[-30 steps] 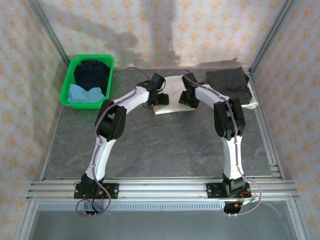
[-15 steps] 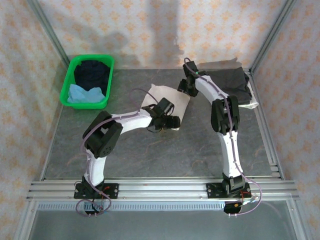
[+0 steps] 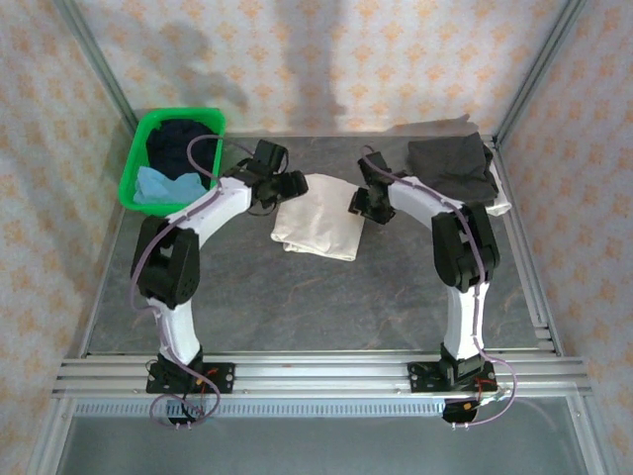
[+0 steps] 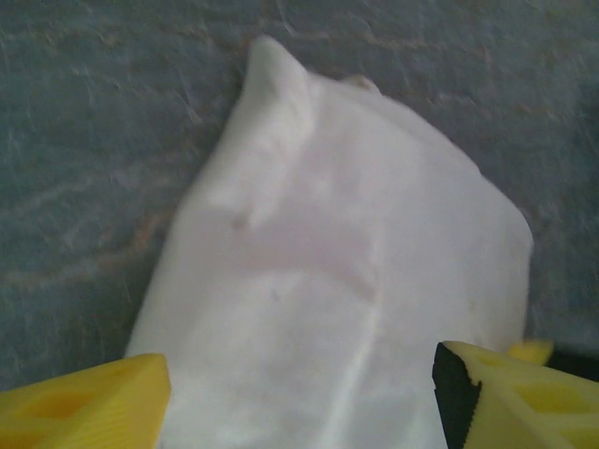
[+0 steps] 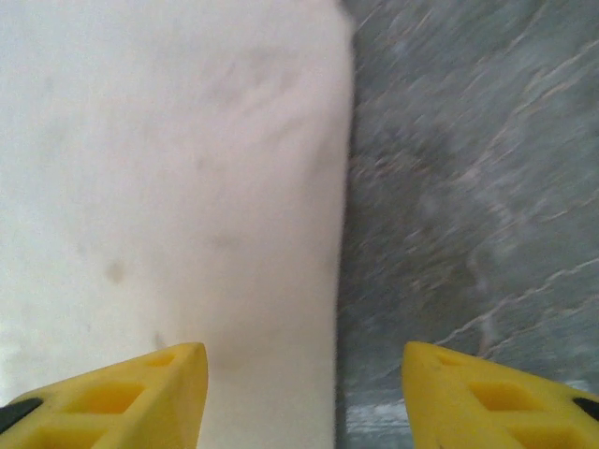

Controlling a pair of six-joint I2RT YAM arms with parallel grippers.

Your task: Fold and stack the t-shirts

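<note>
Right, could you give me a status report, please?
Left gripper, right gripper open over white shirt. Shirt folded, flat. Basket far left, not obstructing.

Off-white shirt (image 4: 328, 281) runs past the left wrist view's lower edge, marks blurred.

Grey table (image 3: 297, 297), folded off-white t-shirt (image 3: 318, 218) centre, green basket (image 3: 130, 180) far-left, dark grey t-shirt (image 3: 450, 163) far-right

Probably a lab test cell: aluminium frame (image 3: 316, 371), patterned panels (image 3: 396, 59) around table (image 3: 316, 287).
</note>
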